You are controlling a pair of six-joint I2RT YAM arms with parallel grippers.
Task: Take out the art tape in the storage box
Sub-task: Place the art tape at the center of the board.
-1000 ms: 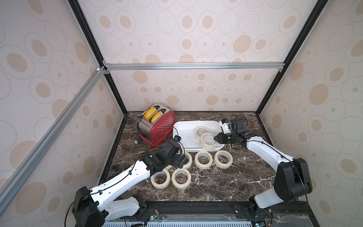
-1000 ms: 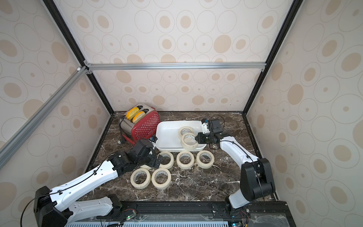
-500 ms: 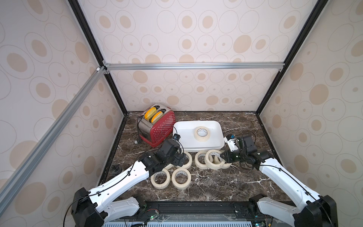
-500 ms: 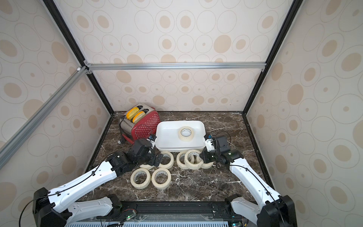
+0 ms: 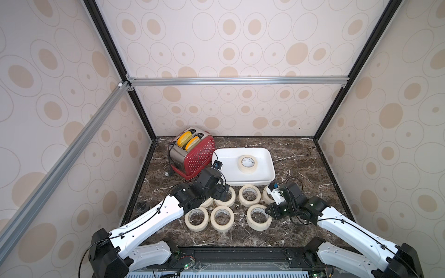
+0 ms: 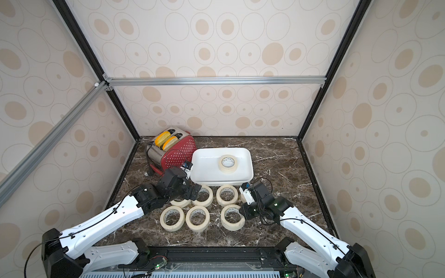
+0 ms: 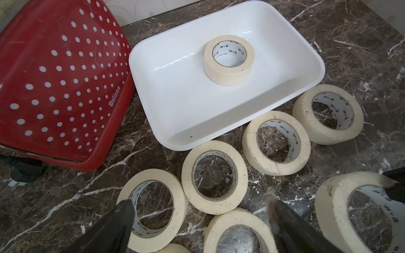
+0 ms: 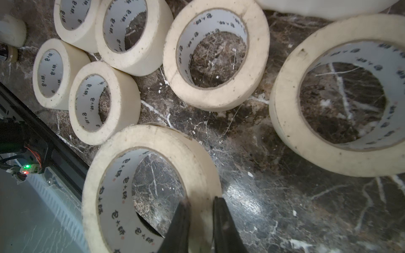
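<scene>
A dark marble tabletop (image 5: 301,168) forms the floor of the patterned enclosure. At its far left stands a red perforated toaster (image 5: 199,156) with two yellow slices (image 5: 189,142) in its slots. Just beside it to the right sits the white storage box (image 5: 226,168), a shallow glossy tray with rounded corners. One roll of art tape (image 5: 248,170) lies flat inside the box, right of its middle and apart from the walls. Seven other rolls (image 5: 249,204) lie out on the marble in front of the box: four in a row along its near wall and three closer to the robot's base. Three of the row are partly hidden by the arms in both top views. The rightmost of the near three is the gripped roll (image 8: 153,140). The right gripper (image 8: 201,203) is clamped on its wall, one finger inside the ring and one outside. The views do not show whether this roll rests on the marble or hangs just above it. The left gripper (image 7: 199,200) hovers over the left end of the row with its jaws spread wide and nothing between them.
</scene>
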